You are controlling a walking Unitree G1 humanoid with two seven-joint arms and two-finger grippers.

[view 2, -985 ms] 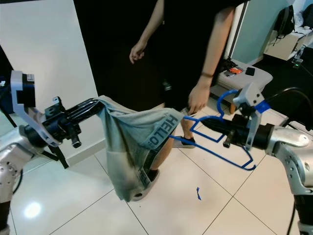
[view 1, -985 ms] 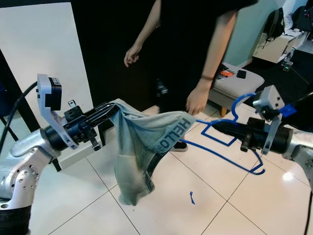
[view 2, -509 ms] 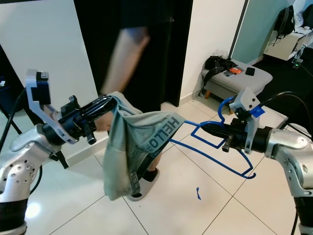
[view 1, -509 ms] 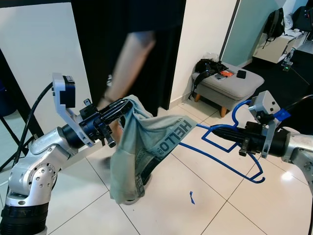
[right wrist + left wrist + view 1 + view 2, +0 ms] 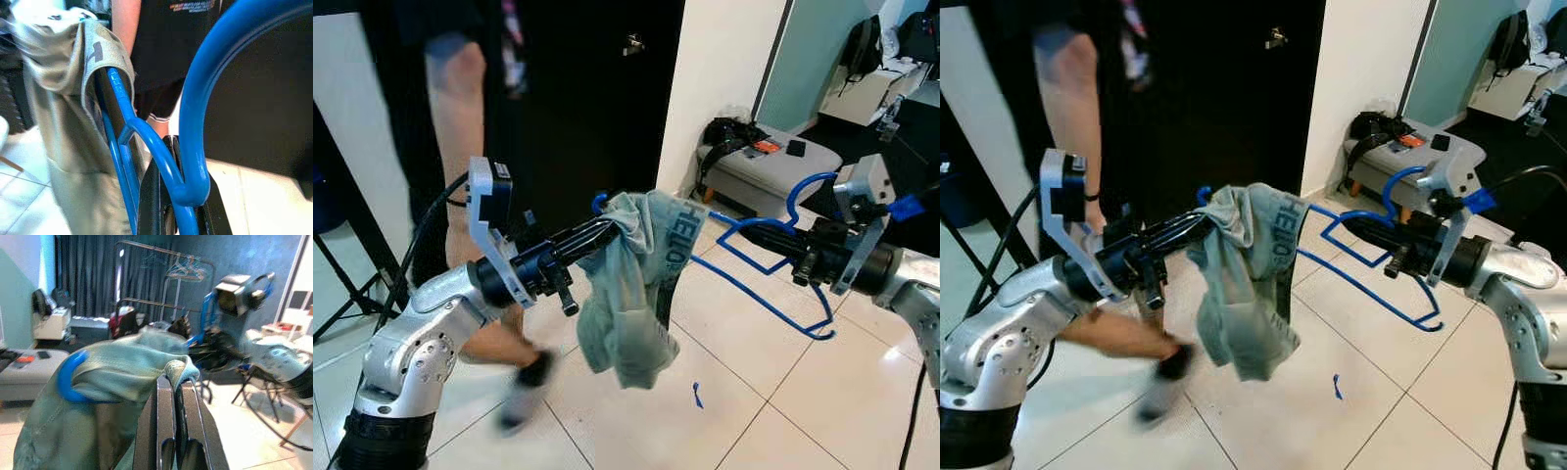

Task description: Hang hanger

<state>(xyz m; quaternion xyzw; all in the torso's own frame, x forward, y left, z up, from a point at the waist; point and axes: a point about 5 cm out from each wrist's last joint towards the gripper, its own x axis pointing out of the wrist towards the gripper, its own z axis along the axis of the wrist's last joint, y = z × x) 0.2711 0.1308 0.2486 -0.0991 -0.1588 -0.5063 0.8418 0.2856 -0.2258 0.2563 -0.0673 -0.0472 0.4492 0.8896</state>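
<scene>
White floor tiles (image 5: 773,392) and a dark doorway (image 5: 587,98) lie behind the blue hanger (image 5: 759,279), and we see a person's bare leg (image 5: 455,108) beside the doorway, left of it. We find the hanger thin and tubular, with a pale grey-green garment (image 5: 631,284) lettered "HELLO" draped over its far end. Our right claw (image 5: 749,235) is closed on the hanger just below its hook. Our left claw (image 5: 607,230), fingers pressed together, pinches the garment's top edge at the hanger's tip. The hanger's long axis runs roughly level between the claws, hook curling upward at the right claw.
</scene>
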